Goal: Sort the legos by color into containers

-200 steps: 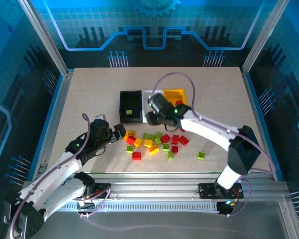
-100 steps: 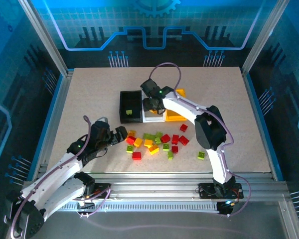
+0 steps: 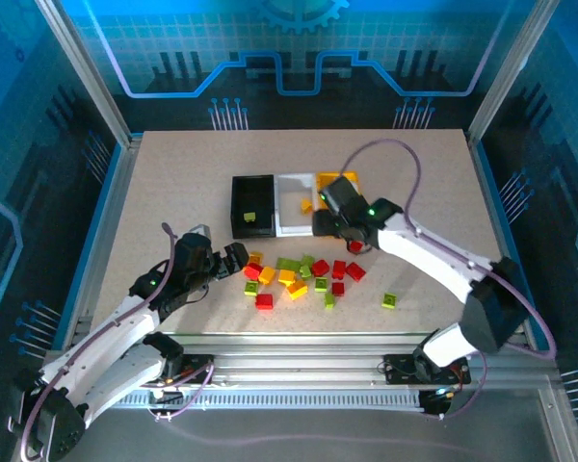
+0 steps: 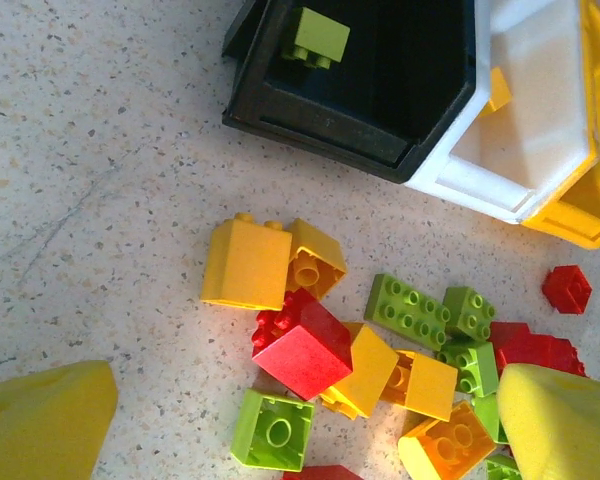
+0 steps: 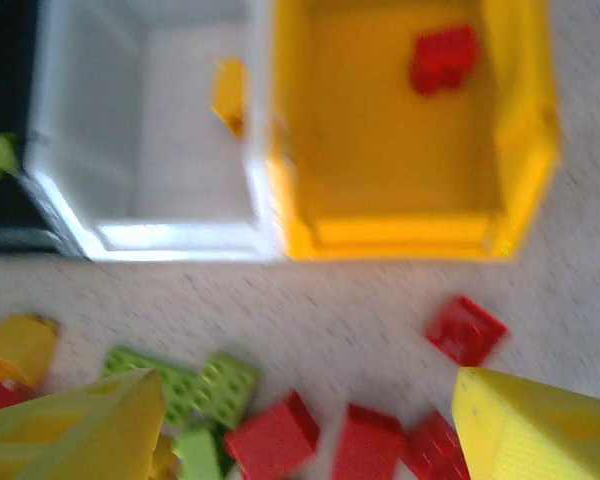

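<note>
**Inspector:** Report on the left arm.

**Recorder:** The left end effector (image 3: 236, 258) is hanging over the table (image 3: 173, 173). Its yellow fingers (image 4: 50, 425) are standing wide apart and gripping nothing. Beneath and between them a heap of small square plastic bricks in red, yellow-orange and lime green (image 4: 310, 350) is lying loose on the table. Ahead of the fingertips an open black rectangular plastic bin (image 4: 320, 135) is sitting with one lime green brick (image 4: 317, 38) inside it.

**Inspector:** And the right arm?

**Recorder:** The right end effector (image 3: 335, 231) is also spreading wide and carrying nothing. Ahead of it a white plastic bin (image 5: 180, 160) and a yellow plastic bin (image 5: 400, 245) are standing side by side with their walls touching, the white one to its left. One yellow-orange brick (image 5: 230, 95) is lying in the white bin against the wall nearest the yellow bin. One red brick (image 5: 443, 58) is lying in the far part of the yellow bin.

**Inspector:** Any strays?

**Recorder:** A lone red brick (image 5: 467, 330) is lying just ahead of the right finger, short of the yellow bin's near wall. A stray green brick (image 3: 389, 300) is lying behind the right end effector, towards the arm bases and well apart from the heap. The right wrist picture is blurring, so I cannot tell finer detail there.
</note>
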